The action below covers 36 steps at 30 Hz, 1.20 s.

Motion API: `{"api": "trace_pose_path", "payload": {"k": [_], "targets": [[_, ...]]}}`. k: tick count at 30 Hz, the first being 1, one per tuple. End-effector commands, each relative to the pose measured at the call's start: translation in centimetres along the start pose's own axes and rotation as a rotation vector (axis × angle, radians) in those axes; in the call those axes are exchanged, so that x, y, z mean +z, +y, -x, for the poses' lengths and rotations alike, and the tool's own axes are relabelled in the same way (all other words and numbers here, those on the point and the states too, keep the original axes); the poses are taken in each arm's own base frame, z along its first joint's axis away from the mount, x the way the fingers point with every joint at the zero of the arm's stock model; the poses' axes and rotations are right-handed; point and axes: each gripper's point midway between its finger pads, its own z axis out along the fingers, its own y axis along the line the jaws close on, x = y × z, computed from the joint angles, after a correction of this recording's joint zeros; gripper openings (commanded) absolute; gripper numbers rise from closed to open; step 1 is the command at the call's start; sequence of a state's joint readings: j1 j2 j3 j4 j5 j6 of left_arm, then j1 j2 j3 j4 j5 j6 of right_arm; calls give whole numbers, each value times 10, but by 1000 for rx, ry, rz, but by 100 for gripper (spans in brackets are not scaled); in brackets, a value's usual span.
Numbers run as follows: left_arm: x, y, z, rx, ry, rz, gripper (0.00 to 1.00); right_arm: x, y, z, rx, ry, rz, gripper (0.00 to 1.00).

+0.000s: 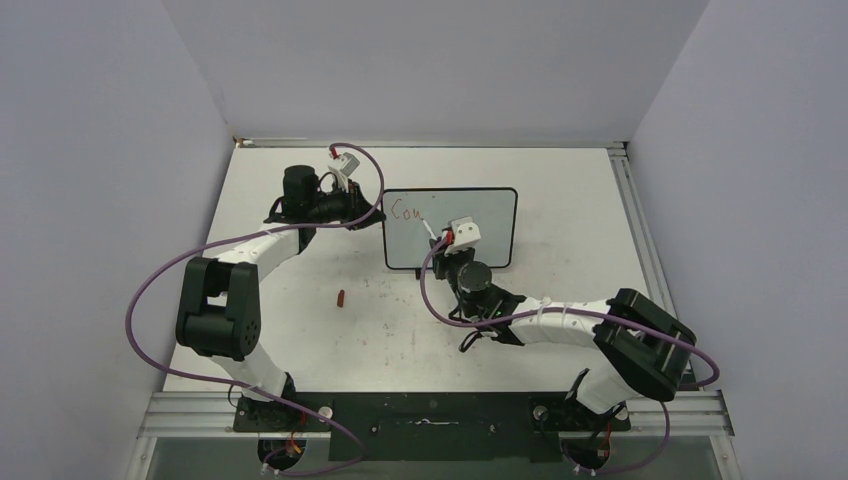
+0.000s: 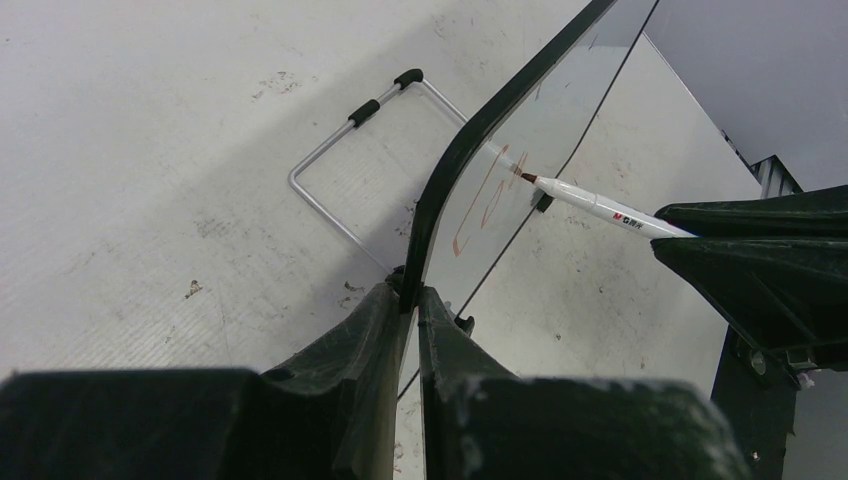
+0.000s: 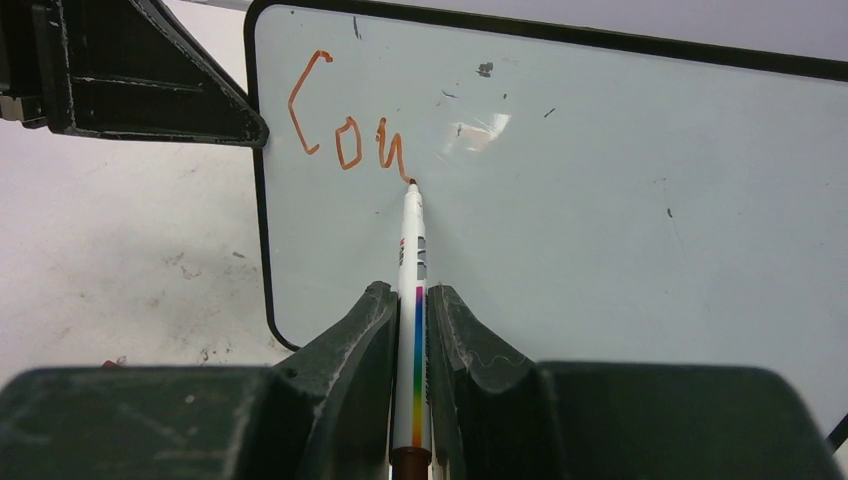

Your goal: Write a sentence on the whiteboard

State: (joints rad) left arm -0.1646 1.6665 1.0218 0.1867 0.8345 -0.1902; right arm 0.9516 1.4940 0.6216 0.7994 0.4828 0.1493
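Three letters [image 3: 347, 140], one marker [image 3: 413, 262], one whiteboard [image 3: 620, 220].

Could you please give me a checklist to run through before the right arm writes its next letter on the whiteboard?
1. Left pincer clamped on the left edge of the whiteboard: ok.
2. Right pincer shut on the marker, barrel straight between its fingers: ok.
3. Tip of the marker resting on the board just after the red letters "Cou": ok.
4. Bare board to the right of the letters for more words: ok.
5. Pressure of the tip on the board: cannot tell.
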Motion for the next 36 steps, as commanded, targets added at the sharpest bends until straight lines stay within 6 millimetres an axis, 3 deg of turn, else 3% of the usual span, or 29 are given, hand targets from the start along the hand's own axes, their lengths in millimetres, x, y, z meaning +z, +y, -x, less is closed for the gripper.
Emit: {"api": "trace_pose_path", "payload": {"k": [1, 10, 25, 36], "targets": [[-8, -6, 24, 44, -46, -1, 0, -6, -1, 34, 24, -72, -12, 5], [-8, -6, 24, 44, -45, -1, 0, -4, 10, 62, 30, -133, 20, 5], [-8, -7, 24, 44, -46, -4, 0, 14, 11, 55, 13, -127, 12, 5], [-8, -8, 25, 46, -48, -5, 0, 14, -7, 41, 11, -95, -49, 5]]}}
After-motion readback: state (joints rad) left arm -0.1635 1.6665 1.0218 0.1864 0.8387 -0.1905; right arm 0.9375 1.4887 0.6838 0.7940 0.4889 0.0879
